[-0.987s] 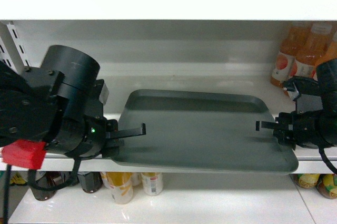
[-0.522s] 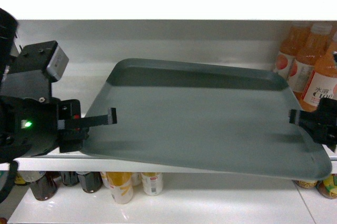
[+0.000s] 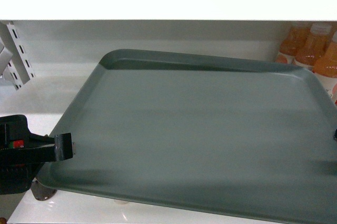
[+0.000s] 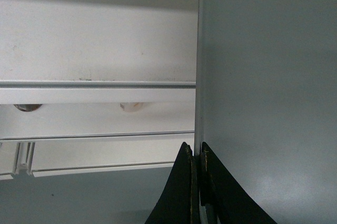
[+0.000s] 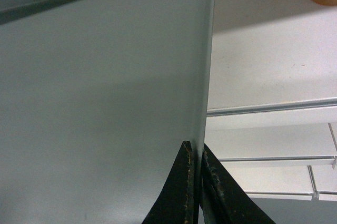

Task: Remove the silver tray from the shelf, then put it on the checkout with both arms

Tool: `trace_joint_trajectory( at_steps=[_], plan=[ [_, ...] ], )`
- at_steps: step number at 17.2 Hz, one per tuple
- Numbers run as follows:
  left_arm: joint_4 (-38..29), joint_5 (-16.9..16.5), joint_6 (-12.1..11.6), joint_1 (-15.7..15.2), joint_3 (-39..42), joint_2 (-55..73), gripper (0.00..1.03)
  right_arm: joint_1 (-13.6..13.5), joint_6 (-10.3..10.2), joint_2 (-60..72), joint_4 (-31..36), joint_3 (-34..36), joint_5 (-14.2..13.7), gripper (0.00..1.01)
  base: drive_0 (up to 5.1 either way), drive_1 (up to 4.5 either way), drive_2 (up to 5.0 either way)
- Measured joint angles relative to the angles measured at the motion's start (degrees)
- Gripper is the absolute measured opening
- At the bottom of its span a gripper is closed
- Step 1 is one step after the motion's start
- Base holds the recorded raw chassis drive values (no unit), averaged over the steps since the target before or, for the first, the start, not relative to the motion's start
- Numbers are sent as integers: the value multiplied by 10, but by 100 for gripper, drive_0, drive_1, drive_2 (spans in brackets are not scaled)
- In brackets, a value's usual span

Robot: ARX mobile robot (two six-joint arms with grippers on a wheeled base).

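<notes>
Both grippers are clamped on opposite rims of the large flat matte grey rectangular tray [image 3: 200,134]. On my left wrist feed the slim black left gripper [image 4: 199,156] has its two tapered fingers pinched nearly together with the tray's thin edge between them; the right wrist feed shows the same on the far side, the right gripper [image 5: 195,155] closed on the rim, its finger edges looking scuffed and pale.

Compared with half a second ago, the tray now fills most of my head view — it has come forward and up off the glossy white metal shelf board [image 3: 42,97], and its right edge runs out of frame. A second ago it lay flat on that board, much smaller. The bulky left arm has mostly slid out of view; I see only its black end with a small red mark at the lower left. The right arm is almost entirely out of the head view.

The tray surface is plain and smooth, with rounded corners and a low raised rim that shades darker along the back. Orange juice bottles [image 3: 321,55] stand behind its right corner, against the white back panel [image 3: 158,37] with its slotted upright at left
</notes>
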State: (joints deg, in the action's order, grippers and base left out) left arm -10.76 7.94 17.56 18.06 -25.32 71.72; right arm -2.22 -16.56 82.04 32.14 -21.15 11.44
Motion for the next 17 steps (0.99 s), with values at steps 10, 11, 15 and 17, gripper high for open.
trace_joint_trajectory(
  at_steps=[10, 11, 15, 17],
  plan=[
    [-3, 0, 0, 0, 0, 2, 2, 0, -2, 1, 2, 0, 1, 4, 6, -336, 348],
    [-2, 0, 0, 0, 0, 2, 2, 0, -2, 1, 1, 0, 1, 4, 9, -417, 435],
    [-1, 0, 0, 0, 0, 1, 2, 0, -2, 1, 0, 0, 1, 4, 10, -416, 436],
    [-3, 3, 0, 0, 0, 1, 2, 0, -3, 1, 1, 0, 2, 4, 7, -419, 433]
  ],
)
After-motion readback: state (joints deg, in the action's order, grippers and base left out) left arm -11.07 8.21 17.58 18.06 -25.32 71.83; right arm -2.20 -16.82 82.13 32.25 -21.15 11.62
